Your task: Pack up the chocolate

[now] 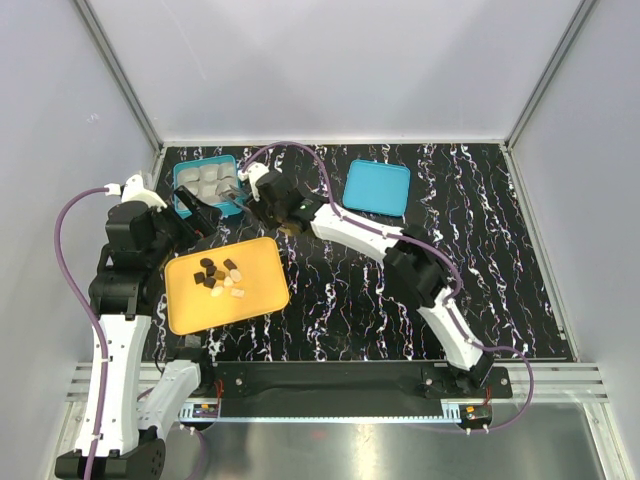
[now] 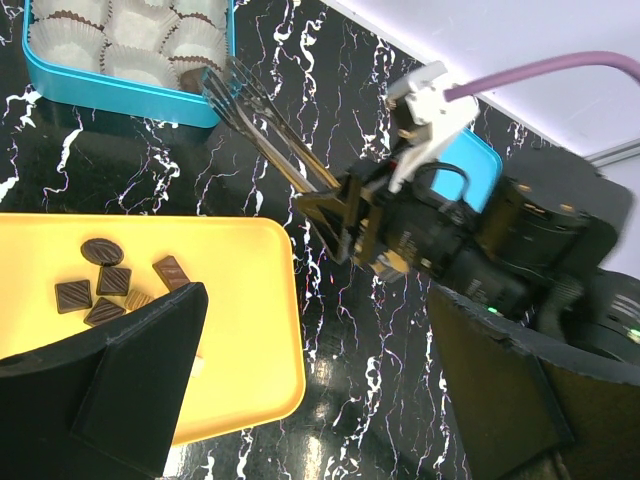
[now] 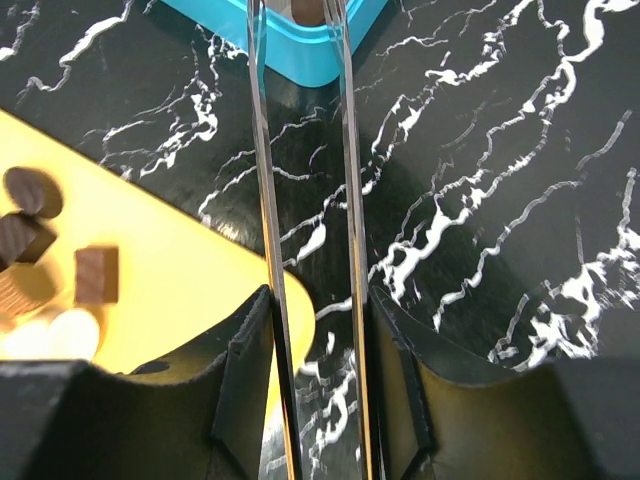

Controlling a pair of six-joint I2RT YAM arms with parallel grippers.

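If my squeeze slackens, the tongs [image 3: 262, 200] could slip onto the worktop [image 1: 480, 260], or their tips could snag the teal box [image 2: 120, 95]. My right fingers [image 3: 240, 400] clamp them, arm stretched toward that box. My left fingers [image 2: 130, 390] hang spread wide over the orange tray [image 1: 262, 262], where the chocolate [image 1: 222, 277] lies.

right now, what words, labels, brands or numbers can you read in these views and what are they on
No text can be read in any view.
Pale strip on the near table edge: fine marks, too small to read.
Teal square box, flat teal lid, orange plastic tray, chocolate pieces, metal tweezers: no print visible.
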